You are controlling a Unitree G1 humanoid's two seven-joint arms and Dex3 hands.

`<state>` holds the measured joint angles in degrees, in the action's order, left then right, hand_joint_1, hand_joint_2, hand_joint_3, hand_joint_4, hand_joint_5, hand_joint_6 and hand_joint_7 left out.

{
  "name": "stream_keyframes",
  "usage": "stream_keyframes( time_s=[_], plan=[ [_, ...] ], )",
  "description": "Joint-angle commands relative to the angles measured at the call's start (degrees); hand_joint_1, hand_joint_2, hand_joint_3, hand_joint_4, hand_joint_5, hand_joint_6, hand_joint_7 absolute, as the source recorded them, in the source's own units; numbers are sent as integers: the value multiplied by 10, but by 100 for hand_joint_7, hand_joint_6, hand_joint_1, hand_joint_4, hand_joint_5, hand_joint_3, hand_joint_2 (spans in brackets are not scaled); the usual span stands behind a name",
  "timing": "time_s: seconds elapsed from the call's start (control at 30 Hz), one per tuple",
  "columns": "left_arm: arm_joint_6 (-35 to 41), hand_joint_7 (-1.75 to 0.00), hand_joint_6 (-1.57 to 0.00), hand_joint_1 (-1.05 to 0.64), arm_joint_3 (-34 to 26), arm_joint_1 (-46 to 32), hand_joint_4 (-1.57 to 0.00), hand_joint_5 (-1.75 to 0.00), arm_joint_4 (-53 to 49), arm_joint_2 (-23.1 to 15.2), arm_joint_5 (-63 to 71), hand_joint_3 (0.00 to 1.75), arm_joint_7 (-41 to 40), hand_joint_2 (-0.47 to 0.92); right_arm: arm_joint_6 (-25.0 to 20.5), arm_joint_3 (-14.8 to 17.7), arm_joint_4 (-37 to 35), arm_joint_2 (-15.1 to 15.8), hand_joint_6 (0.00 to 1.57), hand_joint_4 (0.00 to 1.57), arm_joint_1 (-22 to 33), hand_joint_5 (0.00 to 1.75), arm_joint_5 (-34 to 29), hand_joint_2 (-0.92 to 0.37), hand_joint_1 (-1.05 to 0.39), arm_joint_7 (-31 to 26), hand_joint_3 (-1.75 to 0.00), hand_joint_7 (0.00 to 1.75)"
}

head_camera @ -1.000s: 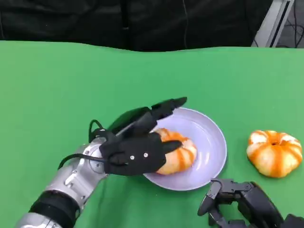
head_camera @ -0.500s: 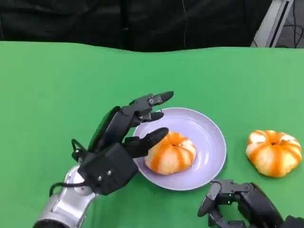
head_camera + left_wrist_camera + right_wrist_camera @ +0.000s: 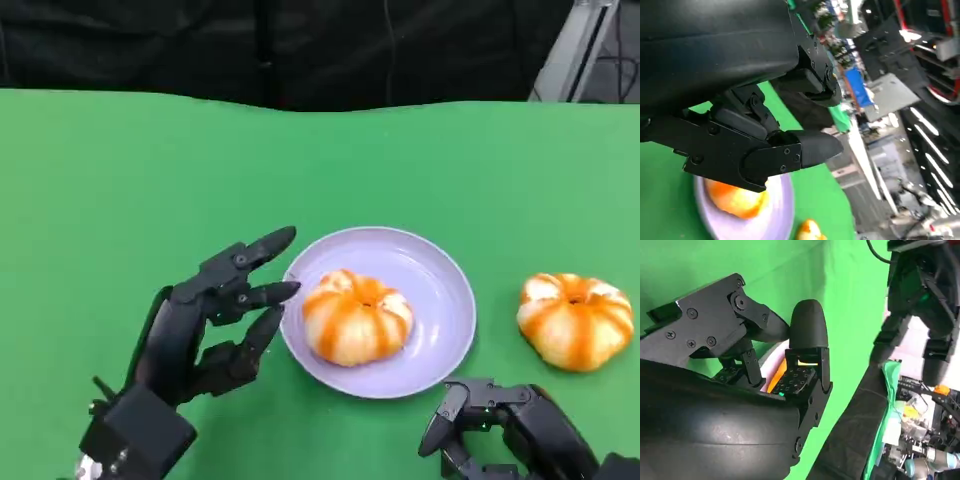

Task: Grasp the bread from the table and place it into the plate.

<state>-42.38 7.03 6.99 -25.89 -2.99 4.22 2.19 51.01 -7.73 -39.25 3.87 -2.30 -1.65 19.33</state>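
Observation:
An orange-and-white striped bread (image 3: 357, 316) lies in the lilac plate (image 3: 446, 290), left of its middle; the left wrist view shows the same bread (image 3: 737, 199) on the plate (image 3: 781, 212). A second striped bread (image 3: 575, 319) sits on the green table to the plate's right. My left hand (image 3: 215, 315) hovers left of the plate, fingers spread and empty, a small gap from the rim. Near the table's front edge my right hand (image 3: 505, 430) rests in front of the plate, fingers curled in, holding nothing.
The green table (image 3: 120, 180) stretches wide to the left and behind the plate. A dark backdrop runs along its far edge, with a grey metal frame (image 3: 575, 45) at the back right.
My left hand has let go of the bread in the plate, closed a little, and drawn back toward me and to the left. The right hand has stayed put.

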Motion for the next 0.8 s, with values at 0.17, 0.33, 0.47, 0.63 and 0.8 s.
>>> stream_keyframes(
  time_s=[0.17,0.33,0.47,0.63,0.8],
  plan=[
    [-66,-1,-59,-62,-16,-107,-98,-3,25,-14,-54,62,45,92,-1,4,1,11,85,81,2,151,13,-61,-15,14,-97,117],
    [-89,-1,-60,-62,-7,-135,-100,-3,13,12,-62,60,56,92,-1,6,2,14,85,81,2,150,14,-60,-15,15,-98,117],
    [-97,-1,-62,-61,-4,-150,-103,-3,-6,39,-62,59,54,92,-8,6,6,16,85,81,4,150,13,-61,-15,16,-98,118],
    [-88,-1,-61,-59,-9,-156,-104,-2,-18,42,-67,55,61,92,-2,8,4,17,85,82,4,149,14,-61,-14,17,-97,118],
    [-88,-1,-63,-20,-19,-143,-96,0,-37,41,-81,28,77,92,-6,8,8,16,85,82,6,148,15,-61,-14,18,-97,117]
  ],
)
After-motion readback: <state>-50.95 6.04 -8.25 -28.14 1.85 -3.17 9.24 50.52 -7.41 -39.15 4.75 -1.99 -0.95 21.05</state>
